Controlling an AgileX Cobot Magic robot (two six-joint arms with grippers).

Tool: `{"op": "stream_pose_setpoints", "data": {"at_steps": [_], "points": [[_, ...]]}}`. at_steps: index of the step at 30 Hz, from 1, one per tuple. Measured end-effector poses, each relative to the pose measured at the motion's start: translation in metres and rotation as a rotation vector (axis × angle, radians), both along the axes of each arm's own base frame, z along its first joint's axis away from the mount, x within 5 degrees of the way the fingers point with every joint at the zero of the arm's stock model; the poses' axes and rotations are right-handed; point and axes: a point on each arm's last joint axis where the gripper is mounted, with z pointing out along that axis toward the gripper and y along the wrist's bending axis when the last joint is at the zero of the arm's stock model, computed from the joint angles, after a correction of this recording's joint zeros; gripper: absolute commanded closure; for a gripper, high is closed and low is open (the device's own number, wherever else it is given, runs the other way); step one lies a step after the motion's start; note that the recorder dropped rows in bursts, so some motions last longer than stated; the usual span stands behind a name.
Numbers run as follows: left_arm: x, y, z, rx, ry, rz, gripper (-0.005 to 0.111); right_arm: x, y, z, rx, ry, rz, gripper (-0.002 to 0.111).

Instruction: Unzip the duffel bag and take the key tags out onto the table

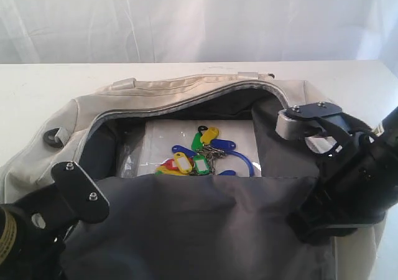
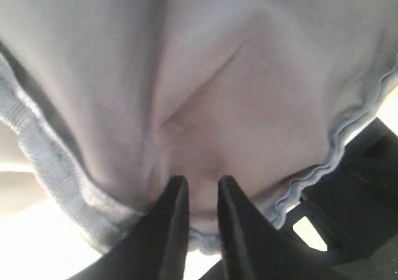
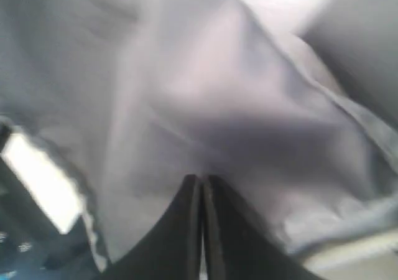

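Observation:
The cream duffel bag [image 1: 155, 96] lies unzipped on the white table [image 1: 31, 87], its near flap folded toward me with the dark grey lining [image 1: 199, 224] showing. The key tags [image 1: 202, 155], in blue, yellow, red and green on a chain, lie inside on a clear-wrapped white sheet [image 1: 163, 142]. My left gripper [image 2: 198, 182] is part open at the dark grey lining by its hem. My right gripper [image 3: 200, 179] is shut, with its tips pressed into grey lining [image 3: 186, 87]; whether any fabric is caught there is blurred. In the exterior view both sets of fingertips are hidden.
My left arm [image 1: 37, 230] sits at the bag's near left corner and my right arm [image 1: 360, 180] at its right end. A black D-ring [image 1: 53, 137] hangs on the bag's left end. A white curtain [image 1: 186, 18] backs the table.

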Motion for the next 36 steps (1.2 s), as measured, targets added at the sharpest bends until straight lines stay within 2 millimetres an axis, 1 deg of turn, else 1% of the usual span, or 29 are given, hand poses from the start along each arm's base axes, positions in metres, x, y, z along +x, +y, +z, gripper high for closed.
{"op": "stream_pose_setpoints", "data": {"at_steps": [4,7,9,10,12,14,17,19,21,22,24,27,30,33,36], "points": [[-0.001,0.001,-0.005,-0.005,-0.002,0.005,0.083,0.001,-0.009,-0.003,-0.098,0.009,-0.059,0.108],[-0.001,0.001,-0.005,-0.009,-0.004,0.006,0.083,0.001,-0.010,-0.003,-0.112,0.007,-0.078,0.108],[-0.002,0.002,-0.001,-0.015,-0.010,0.007,0.083,-0.002,-0.011,0.003,-0.102,-0.013,-0.079,0.108],[-0.001,0.001,0.004,-0.027,-0.019,0.007,0.083,-0.004,-0.011,0.009,-0.095,-0.039,-0.077,0.108],[0.000,0.000,0.020,-0.067,-0.052,0.008,0.083,-0.009,-0.012,0.028,-0.069,-0.123,-0.078,0.108],[0.001,-0.001,0.040,-0.128,-0.103,0.008,0.083,-0.016,-0.014,0.051,-0.038,-0.247,-0.092,0.108],[0.003,-0.001,0.075,-0.230,-0.206,0.004,0.083,-0.027,-0.020,0.079,-0.015,-0.450,-0.119,0.108],[0.004,-0.002,0.098,-0.297,-0.273,0.004,0.083,-0.034,-0.025,0.091,-0.014,-0.566,-0.136,0.108],[0.005,-0.002,0.118,-0.347,-0.319,0.010,0.083,-0.040,-0.029,0.098,-0.020,-0.644,-0.145,0.108],[0.007,-0.002,0.126,-0.355,-0.337,0.010,0.083,-0.042,-0.030,0.099,-0.023,-0.670,-0.149,0.108],[0.011,-0.004,0.137,-0.336,-0.356,0.013,0.083,-0.044,-0.031,0.098,-0.021,-0.704,-0.158,0.108],[0.023,-0.010,0.146,-0.259,-0.379,0.017,0.083,-0.042,-0.032,0.091,-0.025,-0.722,-0.167,0.108],[0.042,-0.022,0.150,-0.185,-0.397,0.030,0.083,-0.040,-0.032,0.087,-0.027,-0.724,-0.171,0.108],[0.067,-0.034,0.144,-0.127,-0.387,0.062,0.083,-0.040,-0.032,0.086,-0.027,-0.726,-0.172,0.108],[0.097,-0.044,0.128,-0.088,-0.351,0.075,0.084,-0.040,-0.032,0.086,-0.024,-0.727,-0.176,0.108]]}}
